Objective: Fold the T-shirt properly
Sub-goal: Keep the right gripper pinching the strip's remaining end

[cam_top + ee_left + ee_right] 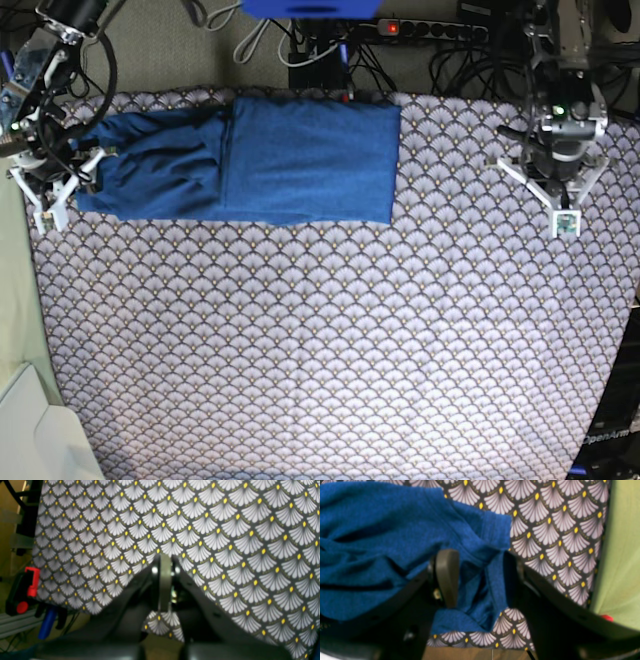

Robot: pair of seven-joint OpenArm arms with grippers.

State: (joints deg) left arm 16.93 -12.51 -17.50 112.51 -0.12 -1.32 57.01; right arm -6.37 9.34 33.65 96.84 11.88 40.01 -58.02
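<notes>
The blue T-shirt (300,160) lies folded into a long band at the far left of the scallop-patterned tablecloth (330,340). Its bunched left end (377,542) fills the right wrist view. My right gripper (478,580) stands open at that end, and a fold of the blue fabric lies on the table below its two fingers (447,577). In the base view this gripper (72,188) sits at the shirt's left edge. My left gripper (165,580) is shut with nothing in it. It hovers over bare tablecloth at the far right (565,220), well away from the shirt.
A power strip (430,28) and cables run behind the table's far edge. A red and black clamp (31,581) grips the table edge in the left wrist view. A green surface (620,555) lies beyond the table edge beside the right gripper. A white object (35,440) sits at the near left corner.
</notes>
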